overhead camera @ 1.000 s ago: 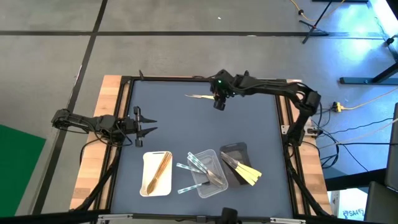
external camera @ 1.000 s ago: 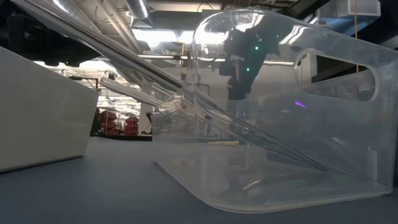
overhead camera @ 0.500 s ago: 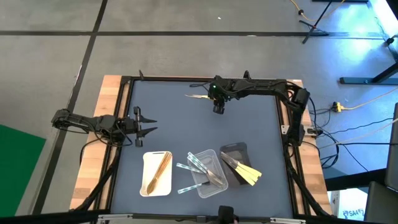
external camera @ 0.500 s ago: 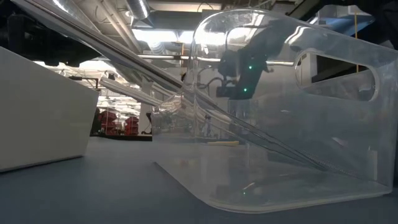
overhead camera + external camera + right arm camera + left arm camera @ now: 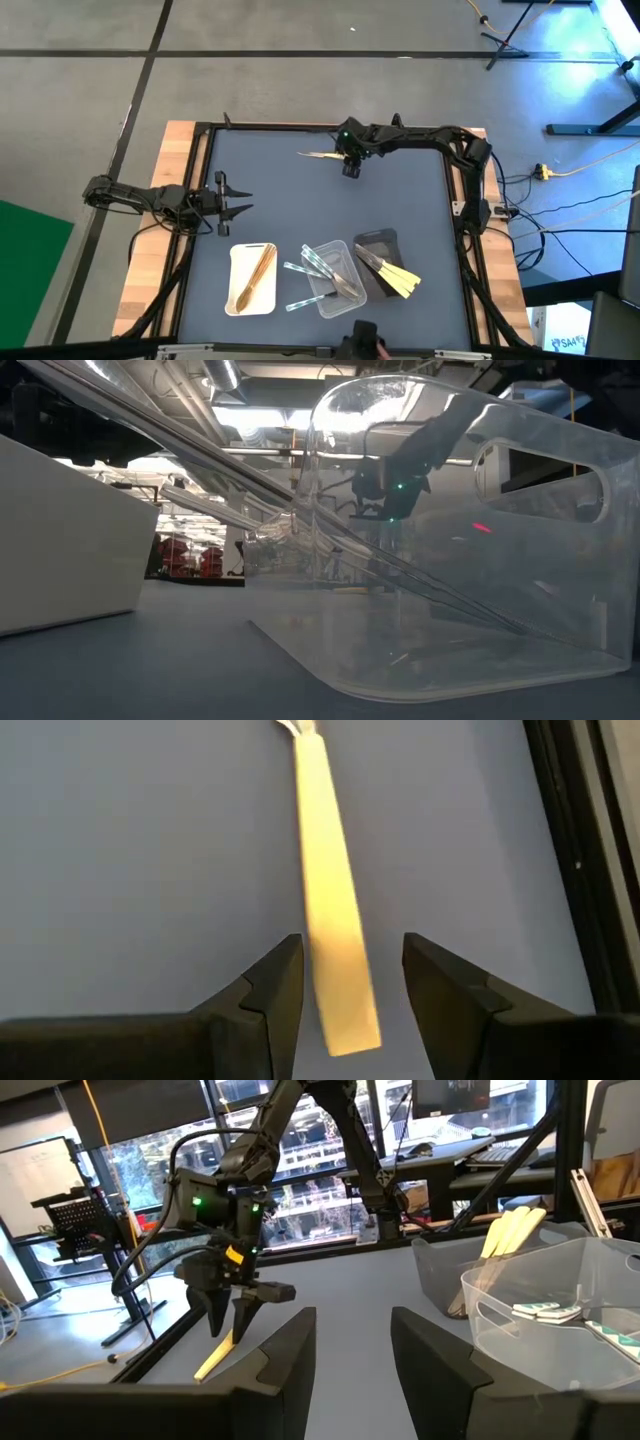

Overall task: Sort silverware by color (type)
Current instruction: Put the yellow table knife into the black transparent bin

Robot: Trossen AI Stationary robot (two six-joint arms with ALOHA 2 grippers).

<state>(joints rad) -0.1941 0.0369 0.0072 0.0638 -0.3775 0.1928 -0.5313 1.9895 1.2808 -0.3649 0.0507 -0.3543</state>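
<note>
Fingers of right gripper spread, straddling cream utensil flat near far table edge; straddle hidden from above. Left gripper spread, empty, left edge.

A grey concrete floor is spreading all around the table, with dark seams crossing it toward 12 o'clock and 10 o'clock. A green mat is lying at 8 o'clock. At 2 o'clock, black stand legs are resting on the floor, and a yellow cable is trailing at 3 o'clock under bluish light. In the low view, ceiling pipes and bright strip lights are showing overhead, with red equipment standing far off. In the left wrist view, large windows are letting daylight in beside a whiteboard.
</note>
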